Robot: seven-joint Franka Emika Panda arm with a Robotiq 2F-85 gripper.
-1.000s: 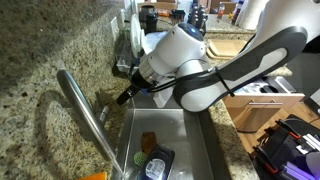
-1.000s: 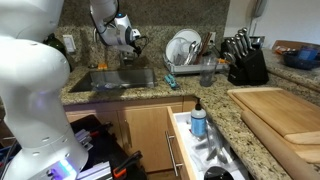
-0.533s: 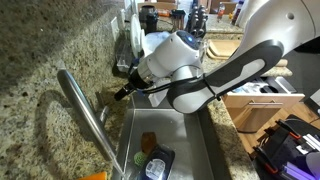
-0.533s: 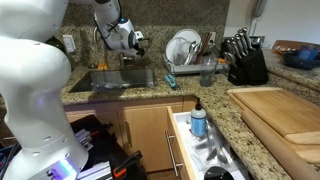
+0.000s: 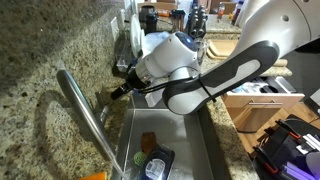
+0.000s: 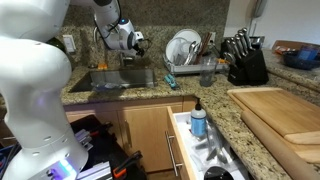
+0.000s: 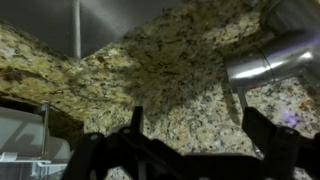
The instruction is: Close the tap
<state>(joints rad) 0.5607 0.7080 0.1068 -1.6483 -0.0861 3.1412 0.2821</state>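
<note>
The tap is a brushed-steel faucet. In an exterior view its long tubular spout (image 5: 85, 112) slants across the near left, over the sink. In the wrist view a thick steel tube of the tap (image 7: 272, 52) crosses the upper right, and a thin steel lever (image 7: 232, 104) hangs just below it. My gripper (image 5: 117, 93) is close to the granite backsplash behind the sink, past the far end of the spout. It also shows in the other exterior view (image 6: 137, 42). In the wrist view the gripper (image 7: 200, 135) is open and empty, and the lever lies just inside the right finger (image 7: 262, 130).
The steel sink (image 5: 190, 150) holds a dark dish and small items (image 5: 152, 155). A dish rack with plates (image 6: 184, 50), a knife block (image 6: 245, 60), a wooden cutting board (image 6: 280, 110) and an open drawer with a blue bottle (image 6: 198, 120) are along the counter.
My gripper has moved a little closer to the backsplash and the tap's base. Nothing was taken hold of.
</note>
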